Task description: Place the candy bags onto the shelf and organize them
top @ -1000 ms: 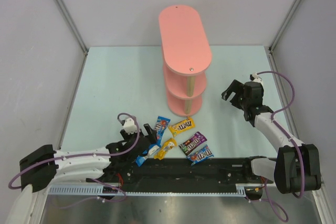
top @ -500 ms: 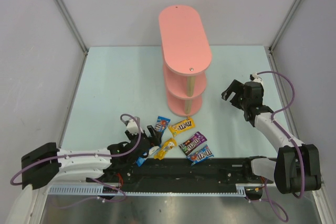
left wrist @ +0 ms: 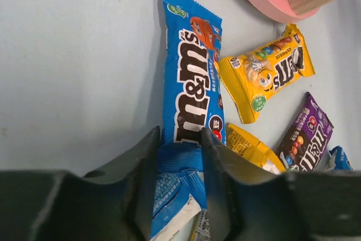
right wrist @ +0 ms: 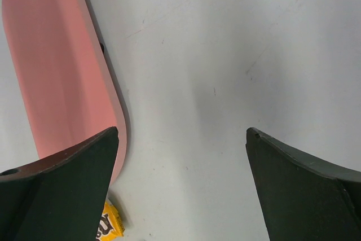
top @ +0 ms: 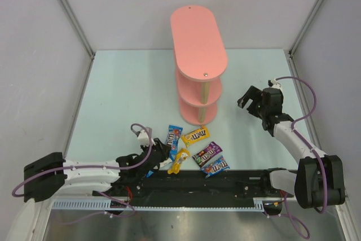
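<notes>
Several candy bags lie in front of the pink shelf (top: 198, 43). My left gripper (top: 158, 161) has its jaws closed against a crumpled blue candy bag (left wrist: 175, 180), which fills the gap of the left gripper (left wrist: 179, 139). A second blue bag (left wrist: 192, 83) lies under the left gripper. To its right are a yellow bag (left wrist: 265, 71), another yellow bag (left wrist: 251, 146) and a purple bag (left wrist: 307, 136). My right gripper (top: 251, 99) hovers open to the right of the shelf (right wrist: 62, 66) with nothing between its fingers; in its wrist view the right gripper (right wrist: 183, 134) is over bare table.
The bags in the top view are blue (top: 174, 137), yellow (top: 195, 135), yellow (top: 179, 160), purple (top: 207, 153) and blue-purple (top: 216, 166). A black rail (top: 225, 182) runs along the near edge. Grey walls enclose the pale table (top: 130, 88).
My left gripper has slid forward over the near blue bag and closed its jaws on the near end of the farther blue bag, nudging the neighbouring yellow bag. The right arm has not moved.
</notes>
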Available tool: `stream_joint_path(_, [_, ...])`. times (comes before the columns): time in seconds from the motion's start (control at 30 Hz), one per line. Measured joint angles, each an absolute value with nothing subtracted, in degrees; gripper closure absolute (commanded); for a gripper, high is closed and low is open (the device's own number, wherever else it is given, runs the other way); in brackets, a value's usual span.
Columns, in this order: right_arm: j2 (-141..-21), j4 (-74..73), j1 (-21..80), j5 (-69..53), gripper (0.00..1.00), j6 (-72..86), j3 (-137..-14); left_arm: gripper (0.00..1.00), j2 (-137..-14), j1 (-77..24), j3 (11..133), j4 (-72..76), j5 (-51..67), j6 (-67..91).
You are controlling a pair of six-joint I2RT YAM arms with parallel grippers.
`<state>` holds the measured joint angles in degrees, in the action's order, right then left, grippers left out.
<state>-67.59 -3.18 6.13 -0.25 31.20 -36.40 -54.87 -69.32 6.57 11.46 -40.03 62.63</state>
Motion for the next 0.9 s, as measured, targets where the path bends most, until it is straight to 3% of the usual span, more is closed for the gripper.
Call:
stream_joint_path(0.07, [-67.6,-3.2,6.1,-0.5,0.0,31.3,-36.4,0.7,-53.3,-69.4,6.0,11.4,-40.1,62.5])
stream_joint_path(0.1, [-67.6,-3.2,6.1,-0.5,0.0,31.3,-36.4,0.78,-52.3,-69.4,5.6,11.4,-40.1,62.5])
stream_joint_path(0.37, [-67.6,-3.2,6.1,-1.0,0.0,31.3,-36.4,1.0,-41.6,-69.4,2.9,13.3,-37.8,56.3])
stream_joint_path(0.63, [-67.2,-3.2,6.1,-1.2,0.0,31.3,-36.4,1.0,-26.3,-69.5,2.8,12.5,-33.8,45.5])
stream_joint_path(0.9, [-66.9,-3.2,6.1,-1.5,0.0,31.5,-36.4,1.0,-25.5,-69.5,5.0,4.1,-27.1,37.3])
